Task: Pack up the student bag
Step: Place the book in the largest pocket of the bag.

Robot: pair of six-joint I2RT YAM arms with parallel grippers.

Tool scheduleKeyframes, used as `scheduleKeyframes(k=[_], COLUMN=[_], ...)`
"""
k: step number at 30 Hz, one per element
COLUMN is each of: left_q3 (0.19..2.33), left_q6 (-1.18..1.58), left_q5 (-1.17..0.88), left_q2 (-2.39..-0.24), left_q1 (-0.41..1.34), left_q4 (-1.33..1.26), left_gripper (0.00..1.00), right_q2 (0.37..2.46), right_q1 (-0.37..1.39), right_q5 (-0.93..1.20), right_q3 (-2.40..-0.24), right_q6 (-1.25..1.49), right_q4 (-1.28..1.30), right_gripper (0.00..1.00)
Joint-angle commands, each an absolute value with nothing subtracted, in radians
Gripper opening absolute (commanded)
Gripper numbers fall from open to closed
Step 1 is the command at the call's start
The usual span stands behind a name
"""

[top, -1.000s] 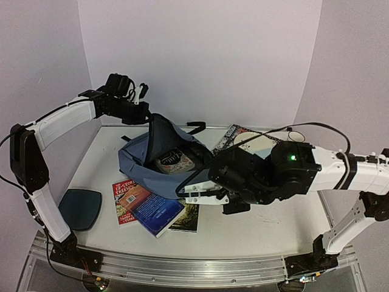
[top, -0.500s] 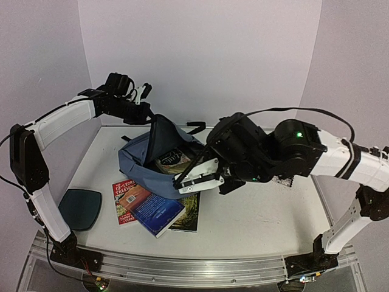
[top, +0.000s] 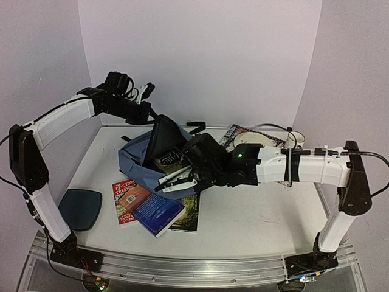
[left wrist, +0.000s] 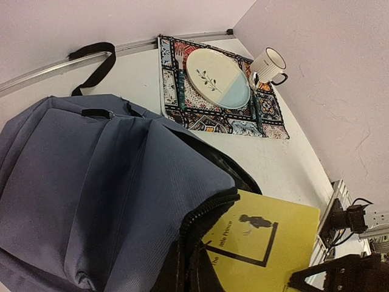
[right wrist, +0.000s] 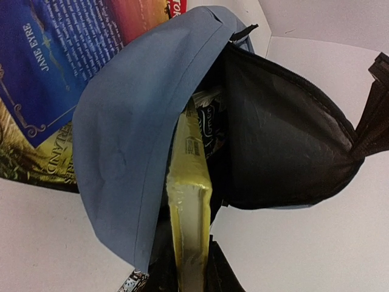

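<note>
The right claw (right wrist: 193, 271) was clamped narrowly on one edge of the yellow book (right wrist: 188, 201). Its fingers were cut off at the bottom edge of the right wrist view. The left claw (top: 148, 113) was closed on the held-up rim of the student bag (top: 137, 163). Its fingertips could be made out at the bottom of the left wrist view.

The bag lay centre-left in the top view with its mouth open. It contained the leading end of the yellow book and a dark-covered book (top: 170, 159), which was mostly hidden.

The right arm extended low from the right edge of the frame. The left arm arched in from the upper left.
</note>
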State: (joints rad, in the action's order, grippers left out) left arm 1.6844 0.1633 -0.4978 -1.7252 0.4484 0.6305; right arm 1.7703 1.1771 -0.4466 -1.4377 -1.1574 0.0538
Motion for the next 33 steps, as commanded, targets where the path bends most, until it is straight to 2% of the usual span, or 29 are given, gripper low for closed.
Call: scheduleKeyframes(k=[1, 22, 33], left_q3=[1.745, 1.764, 1.759], left_q6=[0.148, 0.155, 0.166], left_q5=[-0.547, -0.629, -0.669], left_q2=[-1.645, -1.614, -1.610], left_q1=[0.442, 0.442, 0.443], left_q4=[0.608, 0.638, 0.647], left_gripper=[0.00, 0.00, 0.00], right_q2=[1.786, 2.064, 2.309], right_q1=[1.171, 1.043, 0.970], right_q5=[-0.452, -0.327, -0.215], right_q3=[-1.475, -1.443, -1.633], right_q6=[-1.215, -1.271, -1.272], right_q4=[-0.191, -0.599, -0.619], right_gripper=[0.00, 0.00, 0.00])
